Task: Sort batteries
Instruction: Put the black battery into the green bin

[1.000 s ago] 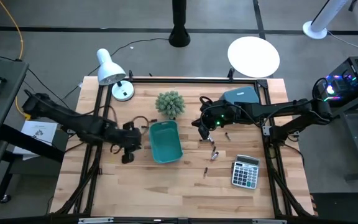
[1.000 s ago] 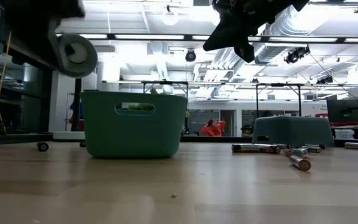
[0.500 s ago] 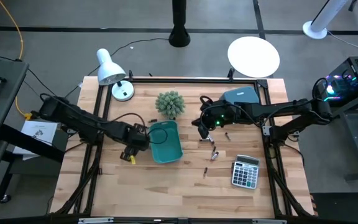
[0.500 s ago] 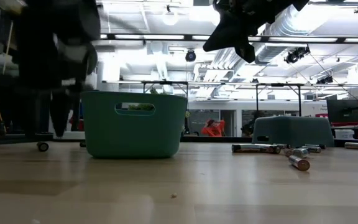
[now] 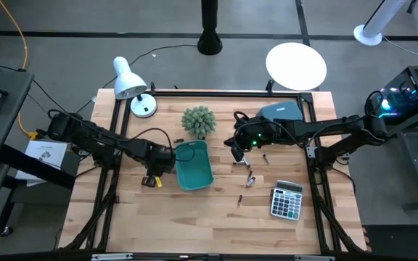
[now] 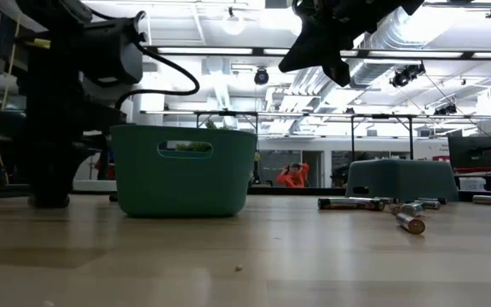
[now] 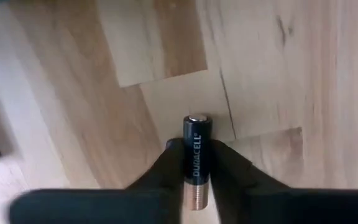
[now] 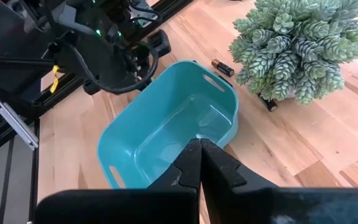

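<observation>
My left gripper point(image 5: 151, 181) stands just left of the upright teal tray point(image 5: 193, 165), pointing down at the wood, shut on a black-and-copper Duracell battery point(image 7: 196, 140). My right gripper point(image 5: 236, 153) hovers to the right of the tray with its fingers shut point(image 8: 199, 155) and nothing between them. Loose batteries lie on their sides on the table right of the tray point(image 5: 250, 178), point(image 5: 239, 199), point(image 5: 265, 156); the low view shows them too point(image 6: 352, 203), point(image 6: 412, 223). One more battery point(image 8: 222, 68) lies by the plant. My left gripper pinches the battery between its two fingers point(image 7: 166, 165), on the sides of its black part. The battery lies flat on the table, across the fingers.
A second teal tray point(image 5: 280, 111) lies upside down at the far right. A grey calculator point(image 5: 287, 201) sits near the right edge, a spiky green plant point(image 5: 199, 121) behind the tray, a white desk lamp point(image 5: 129, 83) at the far left. Bare wood spreads along the near side.
My left gripper has swung toward the teal tray and come down close to the table beside it, tipping until its fingers point downward, and has only now closed on the battery. My right arm has kept still.
</observation>
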Available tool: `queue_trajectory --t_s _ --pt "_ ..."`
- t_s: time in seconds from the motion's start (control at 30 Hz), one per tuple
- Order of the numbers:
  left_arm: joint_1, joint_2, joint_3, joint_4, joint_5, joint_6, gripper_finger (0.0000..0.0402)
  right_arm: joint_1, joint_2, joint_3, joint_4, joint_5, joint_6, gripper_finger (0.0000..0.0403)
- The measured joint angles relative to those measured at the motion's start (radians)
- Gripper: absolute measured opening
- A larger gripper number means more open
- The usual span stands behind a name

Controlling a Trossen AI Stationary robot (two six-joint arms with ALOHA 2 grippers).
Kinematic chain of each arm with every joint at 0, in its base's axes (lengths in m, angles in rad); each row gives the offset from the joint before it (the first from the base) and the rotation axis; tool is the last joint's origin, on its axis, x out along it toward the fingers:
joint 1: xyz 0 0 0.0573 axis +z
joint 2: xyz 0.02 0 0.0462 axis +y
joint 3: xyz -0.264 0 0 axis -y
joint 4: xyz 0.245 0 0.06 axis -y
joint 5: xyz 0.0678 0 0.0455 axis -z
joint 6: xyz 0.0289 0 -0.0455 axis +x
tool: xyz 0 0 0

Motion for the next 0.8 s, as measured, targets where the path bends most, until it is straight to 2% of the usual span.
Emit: queue_trajectory --t_s 0.1,0.27,0.33,0.43,0.53,0.67,0.8 --pt "-0.002 -0.053 0.017 -0.026 0.001 -0.050 0.0032 0.000 0.000 0.000 -0.001 0.000 -0.003 0.0000" --pt "-0.003 -0.223 0.114 -0.129 0.002 -0.155 0.0033 0.000 0.000 0.000 -0.008 0.000 -0.003 0.0000" --pt "-0.004 -0.293 0.150 -0.085 -0.003 -0.203 0.0033 0.000 0.000 0.000 -0.008 0.000 -0.003 0.0000" --pt "-0.004 -0.350 0.162 0.076 -0.042 -0.240 0.0033 0.000 0.000 0.000 -0.008 0.000 -0.003 0.0000" --pt "-0.002 -0.327 0.161 0.211 -0.083 -0.252 0.0043 -0.001 0.000 0.000 -0.008 0.000 -0.003 0.0000" --pt "0.003 -0.226 0.162 0.278 -0.081 -0.313 0.0105 -0.001 0.000 0.000 -0.008 0.000 -0.003 0.0000" --pt "0.003 -0.170 0.231 0.236 -0.077 -0.362 0.0168 -0.001 0.000 0.000 -0.008 0.000 -0.003 0.0000"
